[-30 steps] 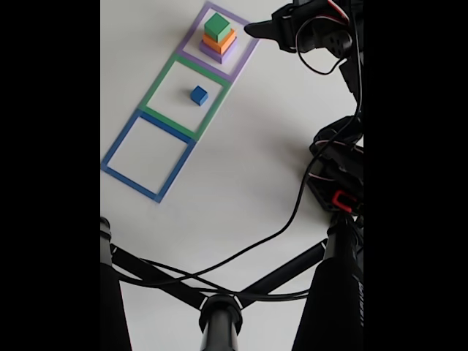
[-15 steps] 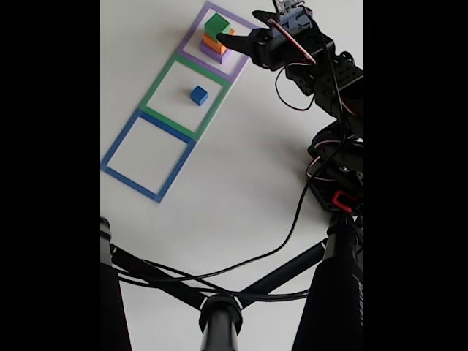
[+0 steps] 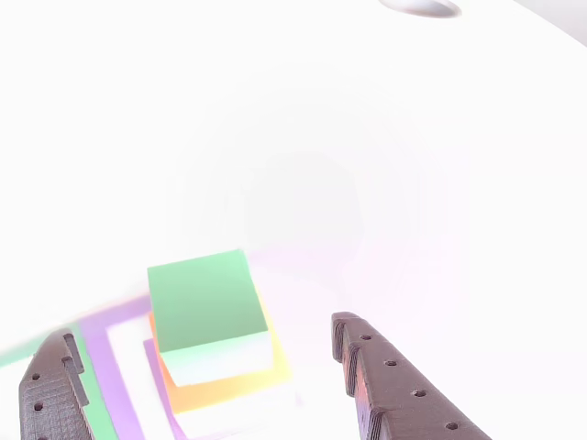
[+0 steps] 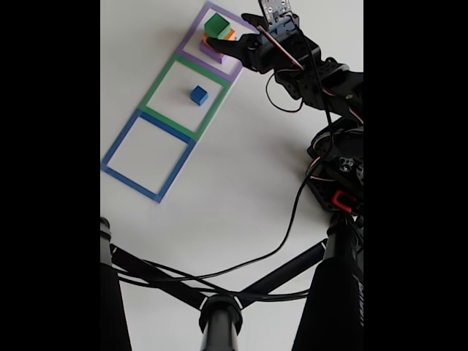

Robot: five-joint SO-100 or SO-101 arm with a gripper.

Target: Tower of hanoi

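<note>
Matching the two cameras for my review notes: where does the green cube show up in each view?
Other view: green cube low and left of centre, topping the stack, between the open gripper fingers.
Fixed view: green cube near the top edge, on the stack inside the purple square outline, with the gripper at it.
Shared landmark: the orange cube directly beneath it.

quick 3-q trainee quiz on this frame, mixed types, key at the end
1. True or false: the blue cube lies inside the green square outline.
2. Which cube tops the stack in the purple square outline? A orange, B green, C purple.
3. Fill in: in the other view the gripper is ____, its fingers either side of the green cube.

Key: 1 true; 2 B; 3 open.
</note>
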